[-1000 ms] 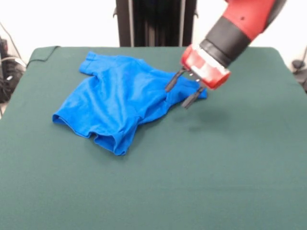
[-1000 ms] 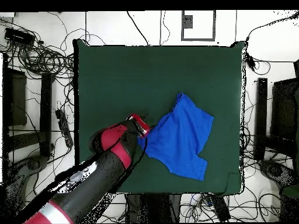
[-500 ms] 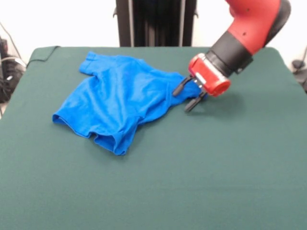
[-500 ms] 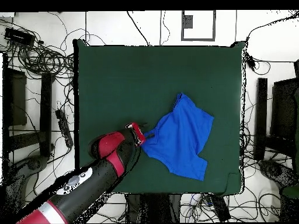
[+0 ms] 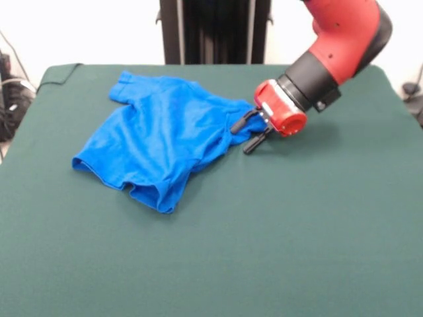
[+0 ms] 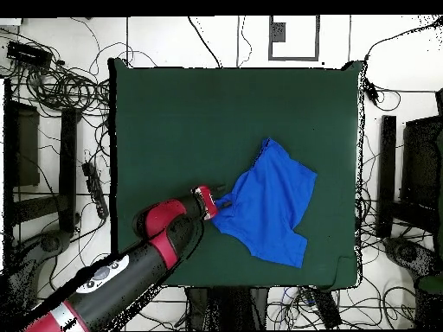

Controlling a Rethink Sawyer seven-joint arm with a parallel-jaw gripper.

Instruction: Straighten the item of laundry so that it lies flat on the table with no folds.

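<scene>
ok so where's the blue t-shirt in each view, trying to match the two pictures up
Front view: the bright royal-blue crumpled T-shirt lies left of centre, toward the far part of the dark green felt table.
Overhead view: it lies right of centre, in the lower half of the table.
Shared landmark: the red and black arm's gripper sits at the shirt's corner, on the shirt's right in the front view and on its left overhead.

Blue T-shirt (image 6: 270,203) crumpled on the green table (image 6: 190,121)

The red arm's pincer (image 6: 216,202) touches the shirt's edge nearest the arm; folds remain.
</scene>
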